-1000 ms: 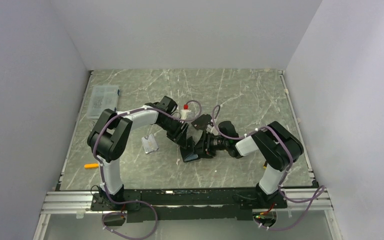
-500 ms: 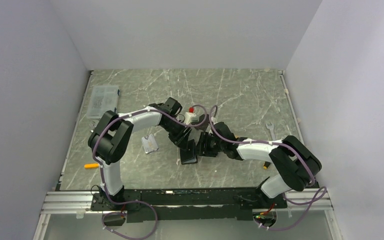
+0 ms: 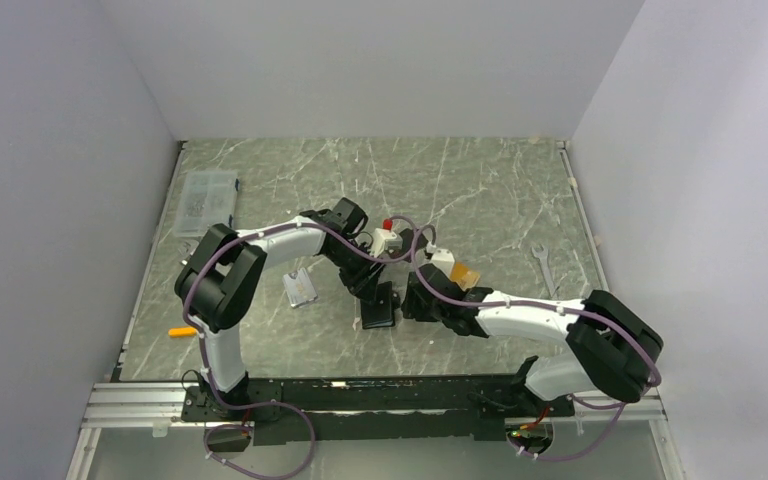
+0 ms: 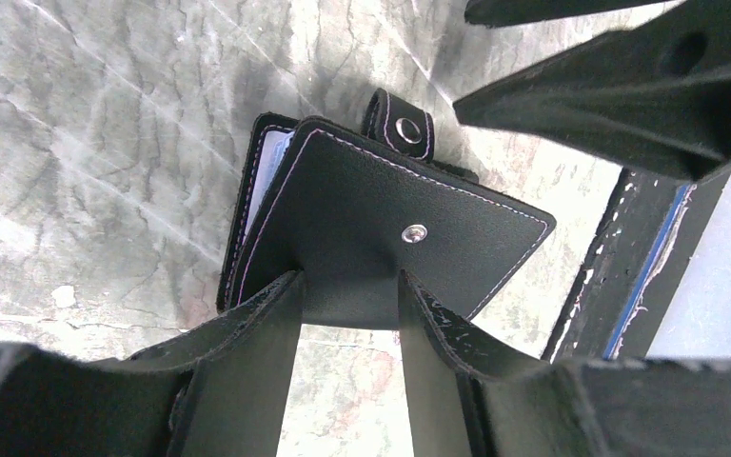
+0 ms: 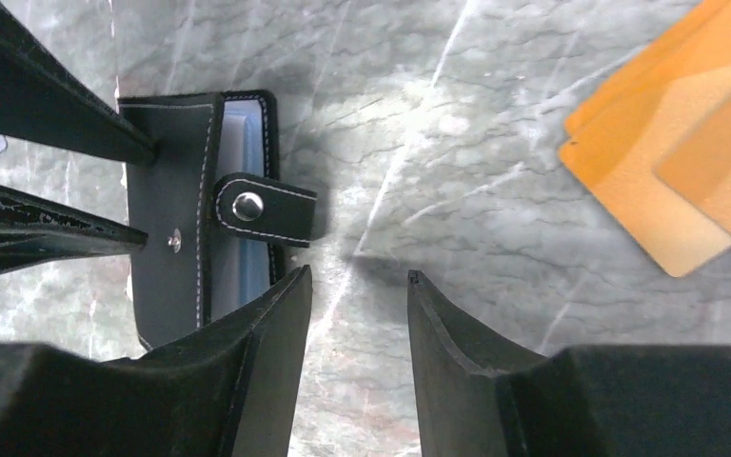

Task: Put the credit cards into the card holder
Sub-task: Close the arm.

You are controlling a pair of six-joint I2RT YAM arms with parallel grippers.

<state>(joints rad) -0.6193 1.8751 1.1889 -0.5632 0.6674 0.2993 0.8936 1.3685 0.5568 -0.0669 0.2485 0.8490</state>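
The card holder lies mid-table, its cover ajar over bluish pockets. The left gripper is spread, with both fingertips against the cover and nothing pinched between them. The right gripper hangs just beside the holder, released and empty. The orange credit cards lie nearby, apart from it.

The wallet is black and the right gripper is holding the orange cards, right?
Not quite. The right gripper is open and empty; the orange cards lie on the table beside it, as the right wrist view shows. The wallet is black.
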